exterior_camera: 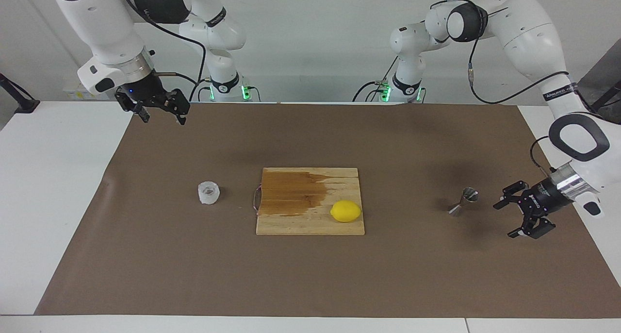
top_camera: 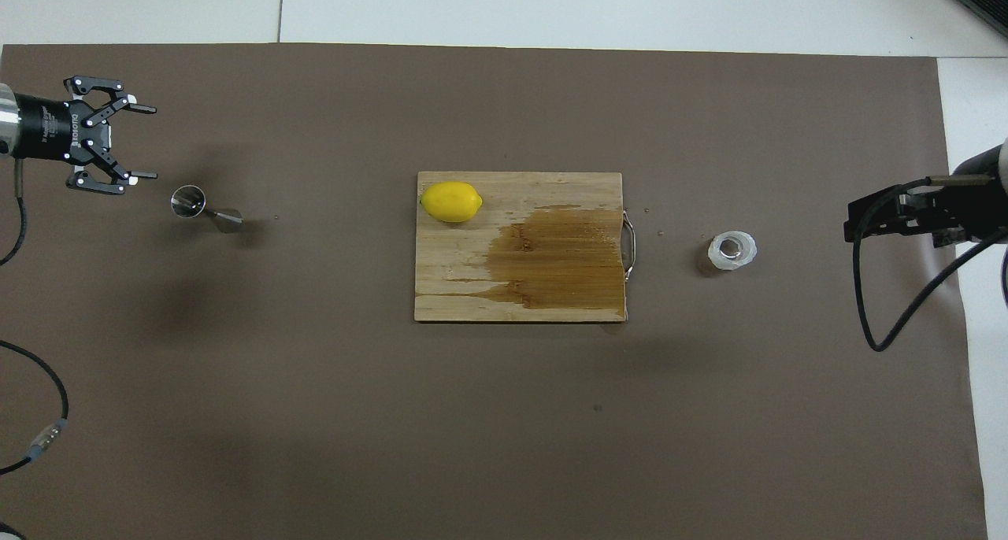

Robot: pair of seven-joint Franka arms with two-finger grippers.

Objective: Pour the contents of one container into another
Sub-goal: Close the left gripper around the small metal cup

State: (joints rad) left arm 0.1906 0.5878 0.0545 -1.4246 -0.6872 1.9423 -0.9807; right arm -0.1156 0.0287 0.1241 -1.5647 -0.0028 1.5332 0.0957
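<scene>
Left tool (exterior_camera: 521, 211): fingers spread wide, empty, low beside jigger (exterior_camera: 464, 201), not touching.
Right tool (exterior_camera: 157, 107): raised over counter (exterior_camera: 145, 255) edge, empty, fingers apart; arm waits.
Cup (exterior_camera: 208, 192): upright, untouched, toward right arm's end.
Progress: nothing grasped, pour not started.
Count: 1 cup, 1 jigger, 1 board (exterior_camera: 310, 226), 1 lemon (exterior_camera: 345, 211).
</scene>
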